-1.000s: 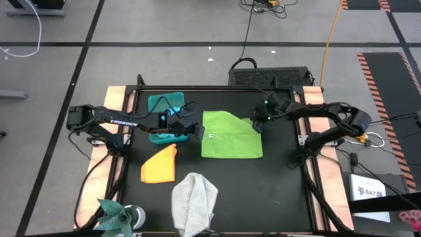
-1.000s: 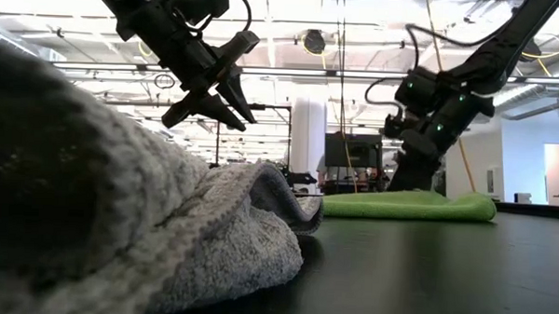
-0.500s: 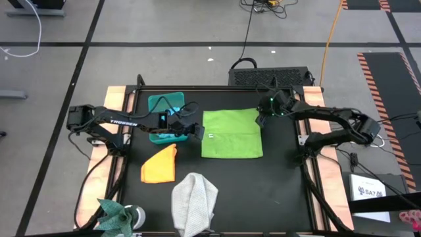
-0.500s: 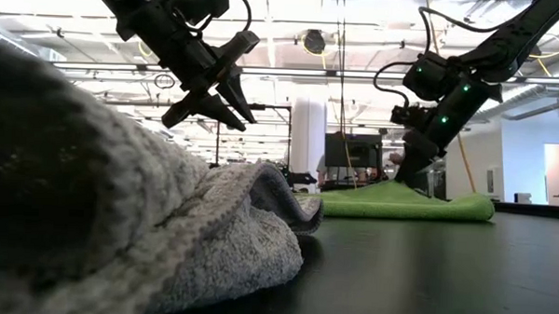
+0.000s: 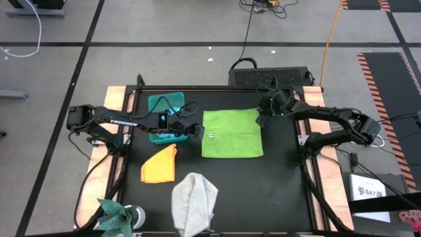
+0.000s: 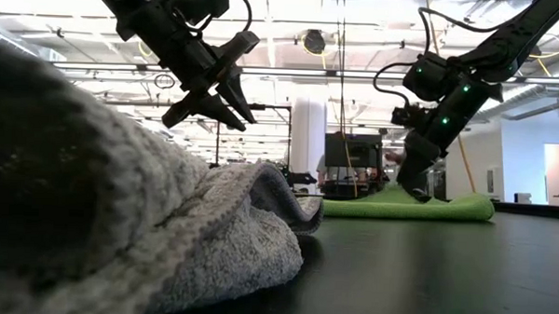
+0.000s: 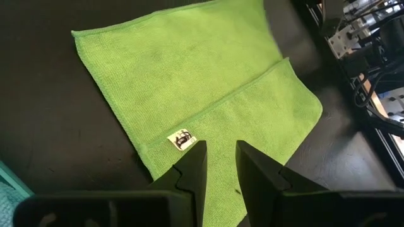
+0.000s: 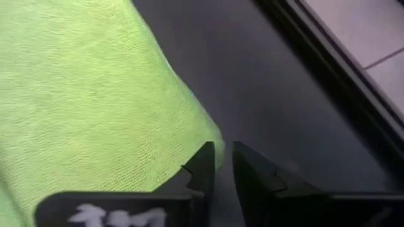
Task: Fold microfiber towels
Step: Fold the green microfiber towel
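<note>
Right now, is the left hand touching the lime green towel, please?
Apart. The low view shows the left hand hanging well above the table, while the lime green towel lies flat on it.

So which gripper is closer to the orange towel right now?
Left. The left gripper hangs above the lime green towel's left edge, just up and right of the orange towel. The right gripper is at the green towel's far right corner.
</note>
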